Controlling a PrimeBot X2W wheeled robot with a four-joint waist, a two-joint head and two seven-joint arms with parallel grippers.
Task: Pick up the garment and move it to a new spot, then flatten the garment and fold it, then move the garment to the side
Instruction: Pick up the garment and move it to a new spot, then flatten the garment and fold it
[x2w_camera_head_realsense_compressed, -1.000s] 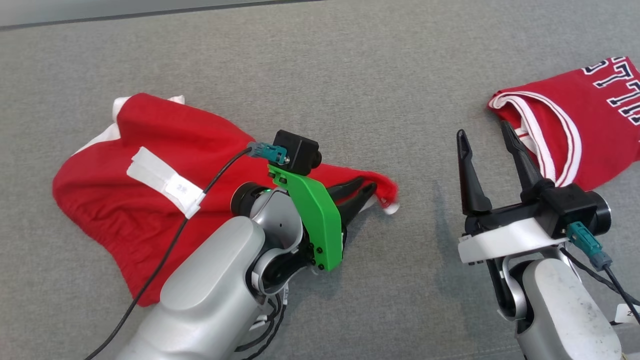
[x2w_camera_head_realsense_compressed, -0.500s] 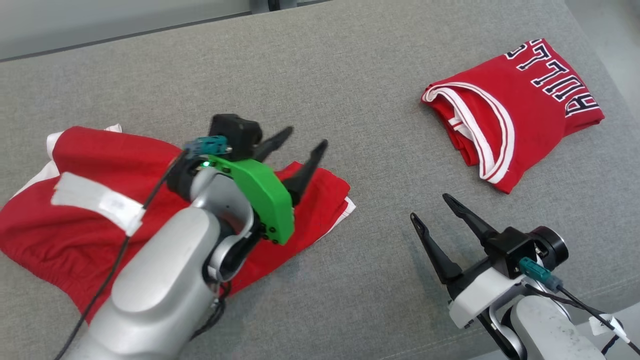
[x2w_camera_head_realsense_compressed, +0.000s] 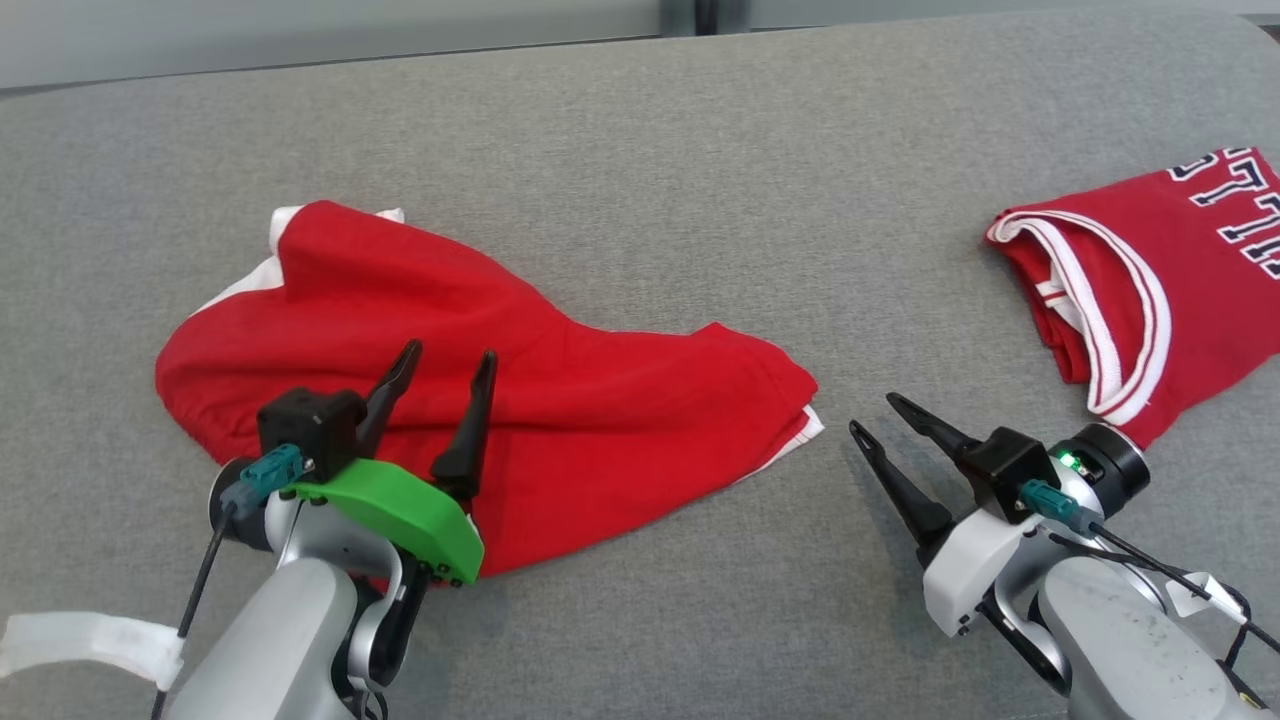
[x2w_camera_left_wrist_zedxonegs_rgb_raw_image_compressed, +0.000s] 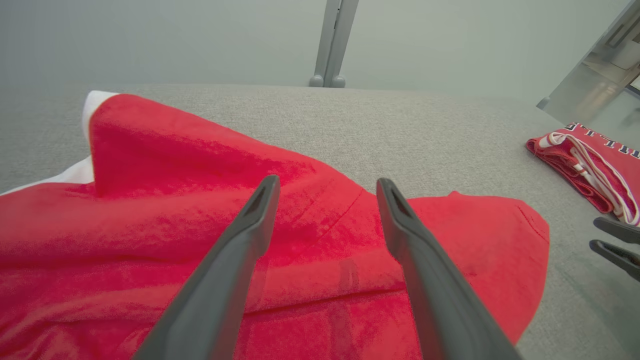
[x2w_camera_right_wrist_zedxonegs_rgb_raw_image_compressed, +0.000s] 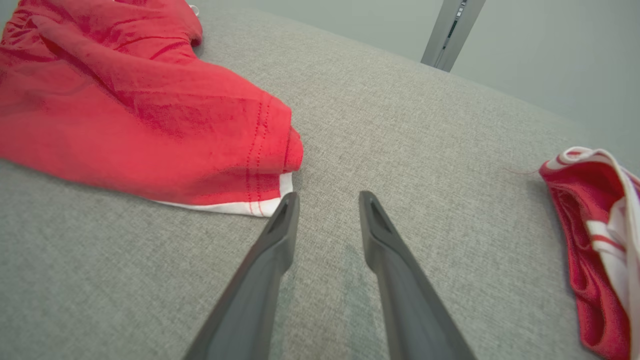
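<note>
Head view — left hand (x2w_camera_head_realsense_compressed: 450, 350) spread wide over red garment (x2w_camera_head_realsense_compressed: 600, 400), right hand (x2w_camera_head_realsense_compressed: 873, 411) narrower, empty.

garment (x2w_camera_head_realsense_compressed: 560, 400) on couch (x2w_camera_head_realsense_compressed: 700, 200) L, jersey (x2w_camera_head_realsense_compressed: 1210, 290) well apart R

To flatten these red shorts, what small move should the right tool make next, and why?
Probably ease the right tool forward onto the shorts' white-trimmed corner and close there: the shorts lie rumpled, that corner sits just ahead of its parted jaws, and the left tool hovers open over the fabric.
</note>
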